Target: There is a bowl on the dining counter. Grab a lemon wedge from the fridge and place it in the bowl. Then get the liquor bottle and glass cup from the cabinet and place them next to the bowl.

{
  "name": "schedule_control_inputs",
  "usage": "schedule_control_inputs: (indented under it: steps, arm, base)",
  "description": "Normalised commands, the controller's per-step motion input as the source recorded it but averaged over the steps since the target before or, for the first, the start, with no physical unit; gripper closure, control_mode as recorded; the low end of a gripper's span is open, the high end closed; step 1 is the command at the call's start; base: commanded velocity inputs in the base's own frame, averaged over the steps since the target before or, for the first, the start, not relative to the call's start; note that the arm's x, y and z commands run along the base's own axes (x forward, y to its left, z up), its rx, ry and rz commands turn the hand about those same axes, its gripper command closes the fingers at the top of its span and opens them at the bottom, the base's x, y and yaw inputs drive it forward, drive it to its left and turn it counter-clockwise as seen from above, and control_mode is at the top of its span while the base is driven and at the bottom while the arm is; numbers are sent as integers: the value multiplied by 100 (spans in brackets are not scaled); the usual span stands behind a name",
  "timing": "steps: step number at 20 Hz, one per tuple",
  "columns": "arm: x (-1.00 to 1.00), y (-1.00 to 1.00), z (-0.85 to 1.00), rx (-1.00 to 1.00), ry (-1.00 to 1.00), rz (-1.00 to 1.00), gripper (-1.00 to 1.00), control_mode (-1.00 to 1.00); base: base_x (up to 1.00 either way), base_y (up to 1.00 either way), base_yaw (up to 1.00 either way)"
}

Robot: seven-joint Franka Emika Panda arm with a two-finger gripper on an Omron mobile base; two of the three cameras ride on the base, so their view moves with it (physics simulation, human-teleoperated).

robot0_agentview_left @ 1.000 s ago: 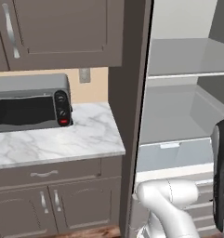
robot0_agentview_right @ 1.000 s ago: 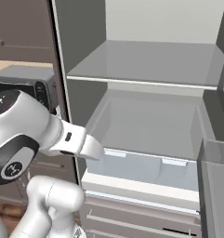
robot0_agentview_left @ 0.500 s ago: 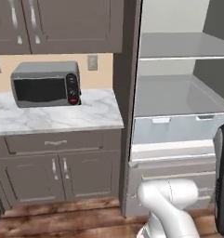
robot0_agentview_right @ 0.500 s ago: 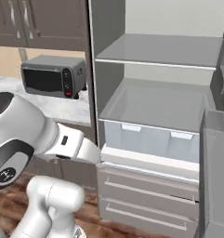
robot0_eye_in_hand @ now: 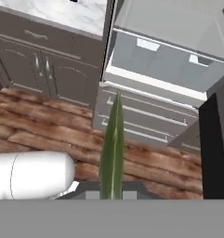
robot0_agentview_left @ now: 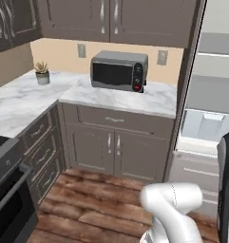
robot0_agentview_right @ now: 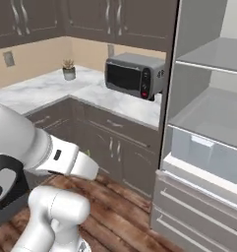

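My gripper (robot0_eye_in_hand: pixel 112 193) sits at the bottom centre of the hand view, pinched almost fully together on the lemon wedge (robot0_eye_in_hand: pixel 112 144). I see the wedge edge-on as a thin greenish sliver standing straight up from between my fingers, so it is in my grasp and not lying anywhere. Beyond it, in the upper right of that view, the fridge (robot0_eye_in_hand: pixel 169 56) stands open, with pale shelves, a clear bin and drawer fronts below. A dark upright panel (robot0_eye_in_hand: pixel 216 139) closes off the right edge, near the wedge's right side. To the left of the fridge, a row of low grey cupboards (robot0_agentview_left: pixel 116 147) runs under a marble worktop (robot0_agentview_left: pixel 130 97) that carries a microwave (robot0_agentview_left: pixel 119 70). The worktop turns a corner toward the left of the frame, where a small potted plant (robot0_agentview_left: pixel 42 72) stands. A dark oven front (robot0_agentview_left: pixel 6 190) juts in at the lower left of the left base view. Between these edges the wooden floor (robot0_agentview_left: pixel 87 199) gives a broad open patch for moving.
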Motion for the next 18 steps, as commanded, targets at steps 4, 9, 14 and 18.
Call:
schedule_control_inputs:
  steps: [4,9,14,18]
  arm:
    - [0,0,0,0,0,0,100,100]
    - [0,0,0,0,0,0,100,100]
    - [0,0,0,0,0,0,100,100]
    - [0,0,0,0,0,0,100,100]
  base:
    - [-12,9,76]
    - [0,2,74]
    - [0,0,73]
    - [0,0,73]
